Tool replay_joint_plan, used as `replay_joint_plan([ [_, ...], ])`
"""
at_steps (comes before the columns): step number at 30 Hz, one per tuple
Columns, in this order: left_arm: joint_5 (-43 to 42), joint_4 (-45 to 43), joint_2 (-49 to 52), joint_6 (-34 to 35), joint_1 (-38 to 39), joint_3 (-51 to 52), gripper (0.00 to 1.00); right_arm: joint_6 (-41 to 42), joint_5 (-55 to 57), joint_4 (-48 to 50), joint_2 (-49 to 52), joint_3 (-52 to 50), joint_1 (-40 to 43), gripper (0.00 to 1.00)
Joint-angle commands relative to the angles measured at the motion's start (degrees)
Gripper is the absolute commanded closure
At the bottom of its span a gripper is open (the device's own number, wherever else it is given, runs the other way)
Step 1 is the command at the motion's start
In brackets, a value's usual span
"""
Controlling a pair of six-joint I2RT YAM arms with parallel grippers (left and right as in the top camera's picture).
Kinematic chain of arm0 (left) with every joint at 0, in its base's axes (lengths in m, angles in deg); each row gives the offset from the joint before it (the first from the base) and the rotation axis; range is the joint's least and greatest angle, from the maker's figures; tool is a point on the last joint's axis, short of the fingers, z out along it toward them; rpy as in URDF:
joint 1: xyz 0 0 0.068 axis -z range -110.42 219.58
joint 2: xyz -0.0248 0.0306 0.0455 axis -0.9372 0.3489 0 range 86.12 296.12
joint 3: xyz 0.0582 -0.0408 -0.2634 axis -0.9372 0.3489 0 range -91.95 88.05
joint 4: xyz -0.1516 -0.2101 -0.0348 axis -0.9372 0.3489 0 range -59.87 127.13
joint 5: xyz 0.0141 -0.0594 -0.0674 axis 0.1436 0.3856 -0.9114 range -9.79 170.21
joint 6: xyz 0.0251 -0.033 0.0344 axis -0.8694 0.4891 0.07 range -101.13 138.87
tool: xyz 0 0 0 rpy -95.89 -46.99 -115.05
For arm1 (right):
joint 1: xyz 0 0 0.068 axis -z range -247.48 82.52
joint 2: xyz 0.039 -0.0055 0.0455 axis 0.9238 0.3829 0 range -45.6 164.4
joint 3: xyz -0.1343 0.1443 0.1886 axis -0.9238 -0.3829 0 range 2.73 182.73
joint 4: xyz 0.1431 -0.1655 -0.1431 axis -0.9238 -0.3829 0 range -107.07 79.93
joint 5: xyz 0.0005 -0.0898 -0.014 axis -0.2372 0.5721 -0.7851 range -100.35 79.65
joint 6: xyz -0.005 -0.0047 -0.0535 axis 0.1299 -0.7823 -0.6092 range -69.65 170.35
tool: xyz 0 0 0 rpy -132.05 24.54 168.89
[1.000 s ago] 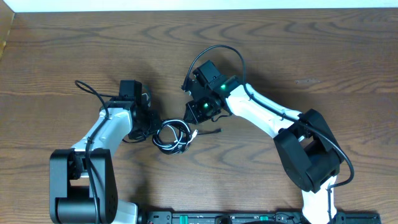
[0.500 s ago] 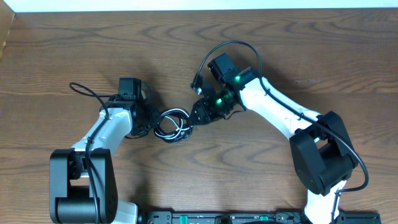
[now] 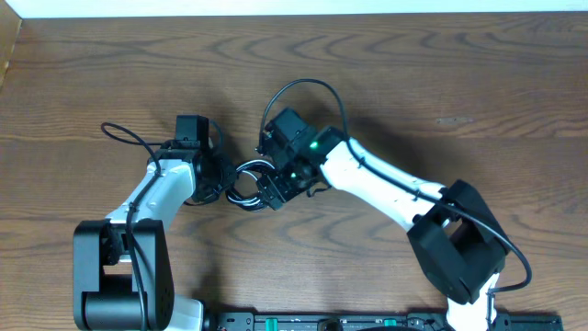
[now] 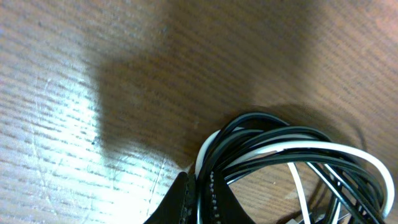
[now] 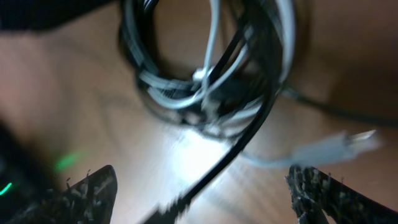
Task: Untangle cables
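Right gripper (image 3: 269, 191), having swung left and spread wide, is hovering over the cables (image 4: 273, 134); left gripper (image 4: 198, 199) is clenching the flat-lying coil's left side.

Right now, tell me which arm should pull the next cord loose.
Right. The left gripper is shut on the cables, anchoring them; the right gripper is open over the bundle, free to grab a strand.
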Motion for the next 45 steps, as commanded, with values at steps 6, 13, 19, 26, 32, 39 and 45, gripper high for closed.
replay_joint_plan([
  [6, -2.32, 1.11, 0.68, -1.86, -0.09, -0.07, 0.92, 8.90, 15.08, 5.03, 2.03, -0.15, -0.74, 0.22],
  [13, -6.60, -0.24, 0.68, -6.43, -0.09, -0.13, 0.92, 8.90, 13.00, 8.87, 6.23, -0.15, -0.66, 0.23],
  [19, -9.55, 0.35, 0.68, -8.33, -0.09, -0.13, 0.91, 10.45, 12.09, 10.75, 9.27, -0.15, -0.15, 0.24],
  [26, -2.54, 3.50, 0.68, -5.64, -0.09, -0.13, 0.68, 10.62, 14.08, 13.88, 9.55, -0.15, 0.81, 0.28],
  [32, -0.46, 5.18, 0.68, -5.07, -0.09, -0.04, 0.69, 10.62, 15.10, 14.03, 10.69, -0.15, 0.81, 0.29],
  [39, 8.00, 7.85, 0.70, -2.69, -0.09, 0.28, 0.69, 11.04, 15.10, 14.03, 10.86, -0.15, 0.87, 0.30],
  [45, 14.19, 10.51, 0.70, -2.69, -0.09, 0.31, 0.69, 11.02, 15.17, 14.03, 11.02, -0.15, 0.92, 0.36],
])
